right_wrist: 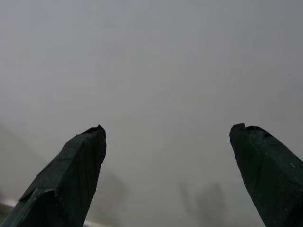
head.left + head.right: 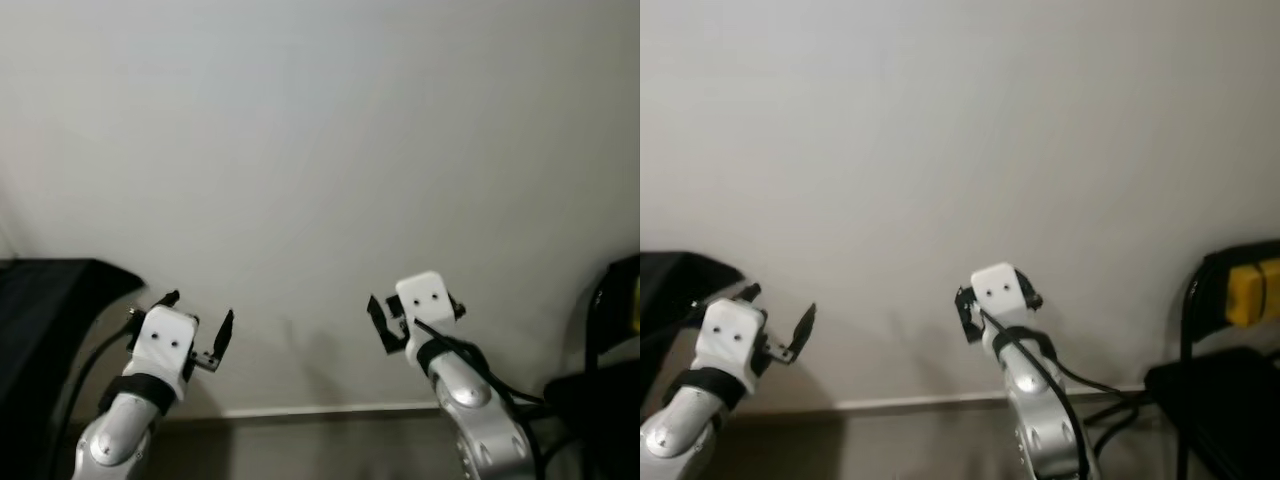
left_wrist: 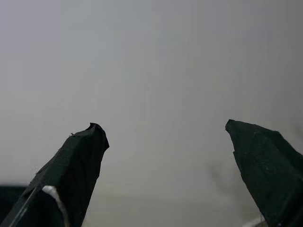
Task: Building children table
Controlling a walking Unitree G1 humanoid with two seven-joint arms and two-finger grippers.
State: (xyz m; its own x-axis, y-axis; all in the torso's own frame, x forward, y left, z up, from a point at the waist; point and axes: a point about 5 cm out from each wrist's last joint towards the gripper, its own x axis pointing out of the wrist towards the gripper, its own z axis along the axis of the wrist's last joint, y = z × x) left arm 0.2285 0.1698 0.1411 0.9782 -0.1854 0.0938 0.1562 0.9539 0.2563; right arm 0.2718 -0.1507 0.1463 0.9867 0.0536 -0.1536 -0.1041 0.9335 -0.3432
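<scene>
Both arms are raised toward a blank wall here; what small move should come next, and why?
Probably a turn or downward tilt of the head to look for the table parts. The left gripper and right gripper are both open and hold nothing, raised before a plain white wall with its white baseboard below. A black chair-like frame carrying something yellow stands at the robot's right.

no readable text, labels or numbers

We see silver arms, white wrist blocks with two dark screw holes each, black jaws, black cables along right arm (image 2: 480, 410).
</scene>
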